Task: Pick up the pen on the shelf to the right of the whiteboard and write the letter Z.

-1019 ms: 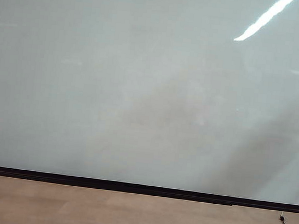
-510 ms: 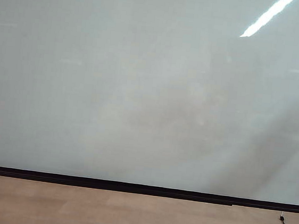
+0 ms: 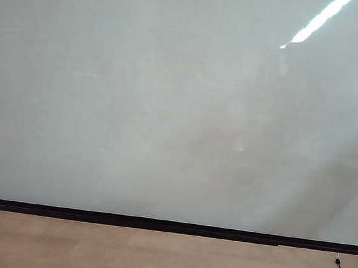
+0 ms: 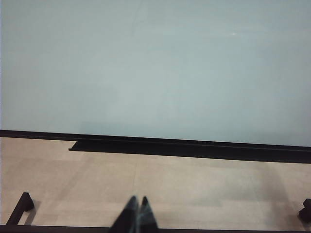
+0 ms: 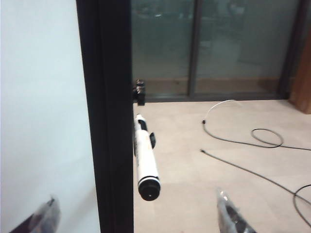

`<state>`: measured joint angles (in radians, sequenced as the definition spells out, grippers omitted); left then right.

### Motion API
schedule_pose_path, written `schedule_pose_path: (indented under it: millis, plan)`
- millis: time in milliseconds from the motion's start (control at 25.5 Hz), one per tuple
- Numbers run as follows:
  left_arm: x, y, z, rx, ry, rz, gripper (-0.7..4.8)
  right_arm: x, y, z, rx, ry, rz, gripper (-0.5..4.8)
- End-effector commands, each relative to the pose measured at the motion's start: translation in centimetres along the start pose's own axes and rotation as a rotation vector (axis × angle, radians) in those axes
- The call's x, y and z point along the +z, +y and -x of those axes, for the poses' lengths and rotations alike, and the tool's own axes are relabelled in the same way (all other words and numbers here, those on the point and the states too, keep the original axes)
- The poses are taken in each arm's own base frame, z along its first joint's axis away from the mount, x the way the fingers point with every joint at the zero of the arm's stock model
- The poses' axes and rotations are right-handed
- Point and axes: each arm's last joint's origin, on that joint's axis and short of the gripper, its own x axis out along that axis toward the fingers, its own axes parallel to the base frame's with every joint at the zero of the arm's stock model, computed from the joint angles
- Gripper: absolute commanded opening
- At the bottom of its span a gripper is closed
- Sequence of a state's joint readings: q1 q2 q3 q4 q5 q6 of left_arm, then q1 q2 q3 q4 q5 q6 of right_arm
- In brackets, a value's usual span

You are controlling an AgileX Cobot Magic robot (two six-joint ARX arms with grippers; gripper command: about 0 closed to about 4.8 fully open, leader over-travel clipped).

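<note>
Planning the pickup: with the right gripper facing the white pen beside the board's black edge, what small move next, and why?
Probably ease the right gripper forward around the slim white pen with its black end: the jaws stand wide apart and nothing is held yet.

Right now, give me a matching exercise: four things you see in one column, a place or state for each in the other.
1. pen
2. left end effector
3. right end effector
4. whiteboard

A. fingers together, over the floor
B. blank, nothing written
C. fingers wide apart, facing the pen
D. on a holder at the board's black edge

Pairs: 1-D, 2-A, 3-C, 4-B
</note>
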<state>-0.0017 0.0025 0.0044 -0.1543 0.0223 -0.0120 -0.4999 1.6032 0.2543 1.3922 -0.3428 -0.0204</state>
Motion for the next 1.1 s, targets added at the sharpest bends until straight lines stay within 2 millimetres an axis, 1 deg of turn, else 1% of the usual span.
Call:
schedule_pose_path:
  millis: [39, 235, 314, 627, 666, 784, 902, 980, 1098]
  plan:
    - [0.1, 0.0, 0.0, 0.000, -0.007, -0.004, -0.04, 0.0, -0.3, -1.1, 0.036, -0.013, 0.008, 4.17]
    - [0.1, 0.0, 0.0, 0.000, -0.007, -0.004, -0.04, -0.4, -0.7, -2.4, 0.046, -0.010, 0.011, 4.17]
    - [0.1, 0.0, 0.0, 0.000, -0.007, -0.004, -0.05, -0.5, -1.1, -3.2, 0.060, -0.012, 0.019, 4.17]
    - [0.1, 0.0, 0.0, 0.000, -0.007, -0.004, -0.04, -1.0, -2.4, -5.1, 0.134, -0.016, 0.022, 4.17]
    - [0.1, 0.0, 0.0, 0.000, -0.007, -0.004, -0.05, -1.1, -2.6, -5.6, 0.180, -0.022, 0.025, 4.17]
    - [0.1, 0.0, 0.0, -0.001, -0.007, -0.004, -0.04, -1.3, -2.9, -6.4, 0.229, -0.029, 0.028, 4.17]
    - [0.1, 0.0, 0.0, -0.001, -0.007, -0.004, -0.04, -1.4, -3.0, -6.8, 0.225, -0.030, 0.028, 4.12]
    - [0.1, 0.0, 0.0, 0.000, -0.007, -0.004, -0.05, -1.3, -3.1, -6.9, 0.221, -0.034, 0.031, 3.86]
    - [0.1, 0.0, 0.0, 0.000, -0.006, -0.004, -0.04, -1.3, -3.3, -7.1, 0.215, -0.037, 0.033, 3.84]
